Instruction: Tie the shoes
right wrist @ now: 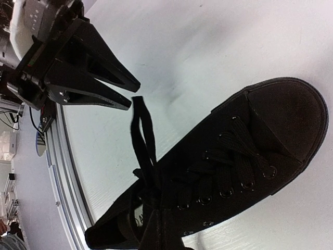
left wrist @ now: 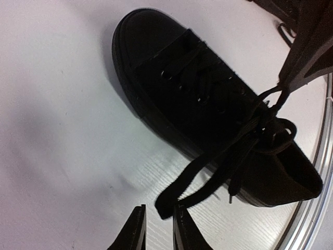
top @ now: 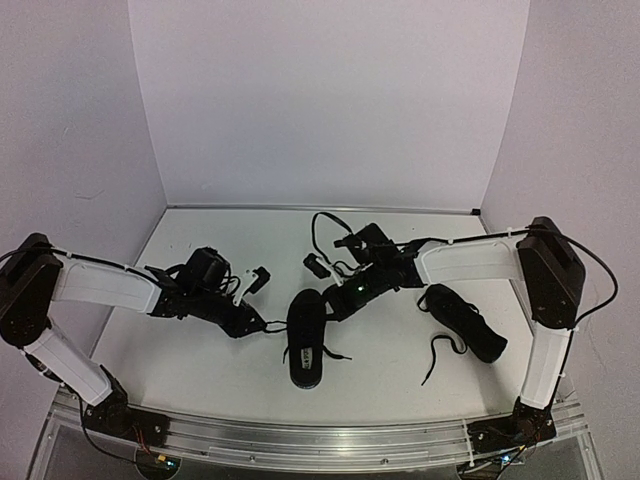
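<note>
One black shoe (top: pixel 305 340) lies at the table's middle, toe toward the back; it fills the left wrist view (left wrist: pixel 197 99) and the right wrist view (right wrist: pixel 244 156). Its laces are knotted near the tongue. A lace loop (left wrist: pixel 171 200) (right wrist: pixel 143 130) reaches out to the left. My left gripper (top: pixel 268 326) (left wrist: pixel 158 221) (right wrist: pixel 132 95) stands open a little, and the loop's end lies just past its tips, touching one finger. My right gripper (top: pixel 330 308) (right wrist: pixel 161 232) (left wrist: pixel 285 83) is shut on the lace at the knot. The other shoe (top: pixel 463 322) lies to the right, laces loose.
An aluminium rail (top: pixel 320 440) (left wrist: pixel 317 172) (right wrist: pixel 62 172) runs along the near edge, close behind the middle shoe's heel. White walls enclose the table on three sides. A black cable (top: pixel 325 230) loops above the right arm at the back.
</note>
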You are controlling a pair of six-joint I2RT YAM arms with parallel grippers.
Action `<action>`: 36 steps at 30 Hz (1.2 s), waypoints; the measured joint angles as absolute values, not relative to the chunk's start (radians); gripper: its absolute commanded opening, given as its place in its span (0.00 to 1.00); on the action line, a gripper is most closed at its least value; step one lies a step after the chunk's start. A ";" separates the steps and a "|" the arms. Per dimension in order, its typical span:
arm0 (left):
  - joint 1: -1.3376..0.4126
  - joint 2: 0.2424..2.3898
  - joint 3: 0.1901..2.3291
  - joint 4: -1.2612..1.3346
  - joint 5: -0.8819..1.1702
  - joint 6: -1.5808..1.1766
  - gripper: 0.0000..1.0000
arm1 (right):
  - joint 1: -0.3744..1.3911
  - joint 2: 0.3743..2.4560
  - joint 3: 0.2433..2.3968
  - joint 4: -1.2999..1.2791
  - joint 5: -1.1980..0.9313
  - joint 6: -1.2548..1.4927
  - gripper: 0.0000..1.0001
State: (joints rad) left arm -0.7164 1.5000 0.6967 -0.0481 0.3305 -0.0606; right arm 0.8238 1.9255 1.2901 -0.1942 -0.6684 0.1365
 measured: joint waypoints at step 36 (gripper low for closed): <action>-0.944 1.537 0.700 0.181 0.297 0.615 0.23 | 0.825 1.932 1.296 -0.172 -0.714 0.174 0.00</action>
State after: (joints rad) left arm -0.9440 1.5365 0.6998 0.1812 0.2972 0.6149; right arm 0.8249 1.9322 1.2961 -0.1720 -0.7143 0.1743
